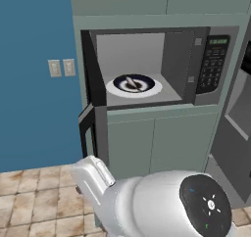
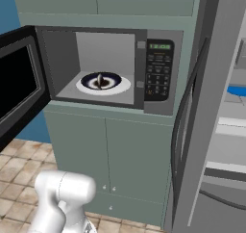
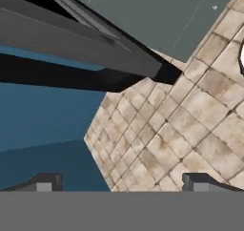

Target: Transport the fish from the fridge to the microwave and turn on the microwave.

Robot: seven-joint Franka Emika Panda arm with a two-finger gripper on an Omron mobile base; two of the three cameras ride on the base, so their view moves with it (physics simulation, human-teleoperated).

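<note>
The gripper [image 3: 119,182] is carried low, jaws spread wide and empty, aimed at the tiled floor [image 3: 190,110] beneath the microwave's open door [image 3: 71,44]. The microwave [image 1: 162,67] stands above and ahead, a dark dish [image 2: 101,81] on its turntable. The fish is already in the microwave, lying on the dark dish.

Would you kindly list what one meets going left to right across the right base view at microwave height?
Open microwave door → plate → keypad → fridge door → fridge shelves.
</note>
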